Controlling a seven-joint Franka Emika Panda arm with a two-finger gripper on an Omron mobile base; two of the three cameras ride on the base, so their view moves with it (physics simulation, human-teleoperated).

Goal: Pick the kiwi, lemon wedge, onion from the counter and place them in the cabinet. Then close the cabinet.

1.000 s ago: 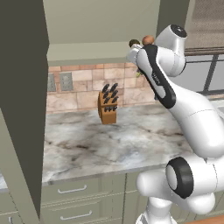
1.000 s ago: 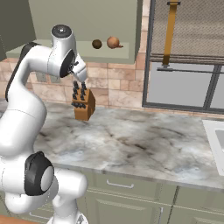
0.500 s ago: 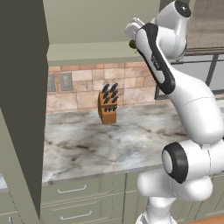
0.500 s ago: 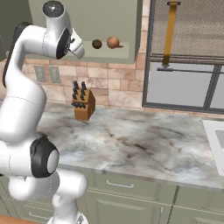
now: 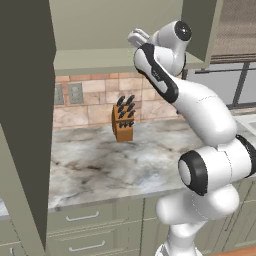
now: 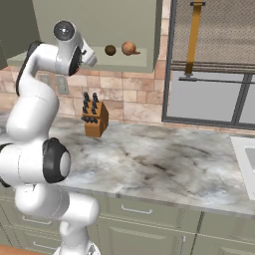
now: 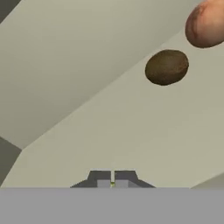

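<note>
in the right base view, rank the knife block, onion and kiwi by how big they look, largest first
1. knife block, clearly the largest as it looks here.
2. onion, on the cabinet shelf.
3. kiwi, beside the onion, a bit smaller.
Onion and kiwi sit at a similar depth, so that order is fair; the block stands elsewhere, on the counter.

Brown-olive kiwi (image 7: 166, 66) — orange-brown onion (image 7: 205, 24) — olive-grey cabinet (image 7: 109, 127).

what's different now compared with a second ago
The arm has swung its hand up and leftward, away from the kiwi and onion, to the left part of the open cabinet. The gripper stays shut, with a tiny yellow speck between its tips. Kiwi, onion, knife block and counter are unchanged.
</note>
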